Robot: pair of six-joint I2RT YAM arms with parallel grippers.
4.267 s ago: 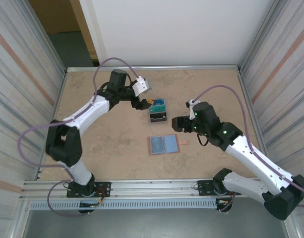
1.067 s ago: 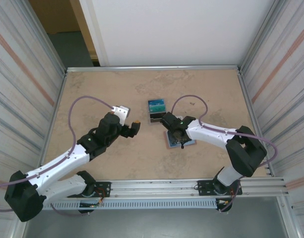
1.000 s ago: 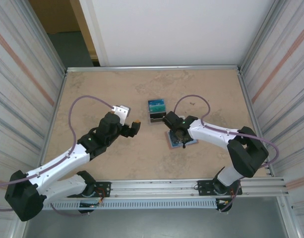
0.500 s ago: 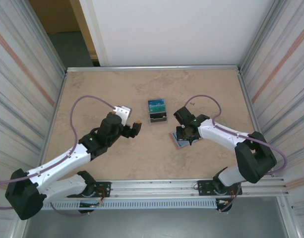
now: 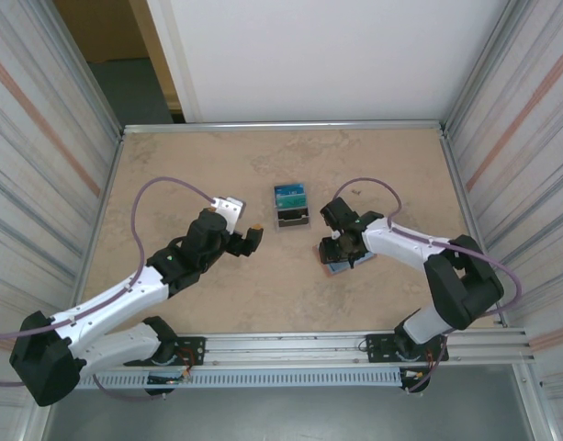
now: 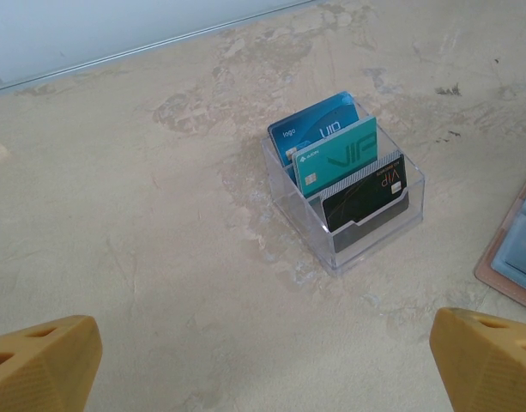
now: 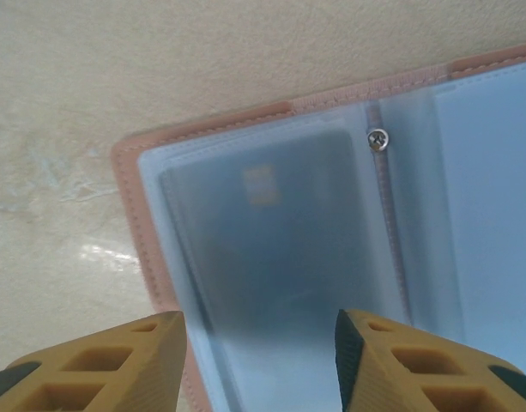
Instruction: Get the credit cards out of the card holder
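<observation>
The card holder (image 7: 245, 116), salmon-pink with a light blue-grey inside, lies open flat on the table under my right gripper (image 7: 258, 360). A credit card (image 7: 271, 232) shows dimly through its clear left sleeve. The right jaws stand open just above that sleeve, gripping nothing. In the top view the right gripper (image 5: 341, 244) covers most of the card holder (image 5: 338, 267). My left gripper (image 5: 252, 236) hovers wide open left of the stand, and in its wrist view the left gripper (image 6: 263, 369) has only bare table between its fingers.
A clear tiered stand (image 6: 348, 245) holds a blue card (image 6: 318, 129), a teal card (image 6: 340, 159) and a dark card (image 6: 365, 197) upright; it sits behind the holder, the stand (image 5: 292, 208) mid-table. Metal walls fence the table.
The right gripper came down to the card holder, which slid and turned with it. The left arm has moved back from the stand and turned.
</observation>
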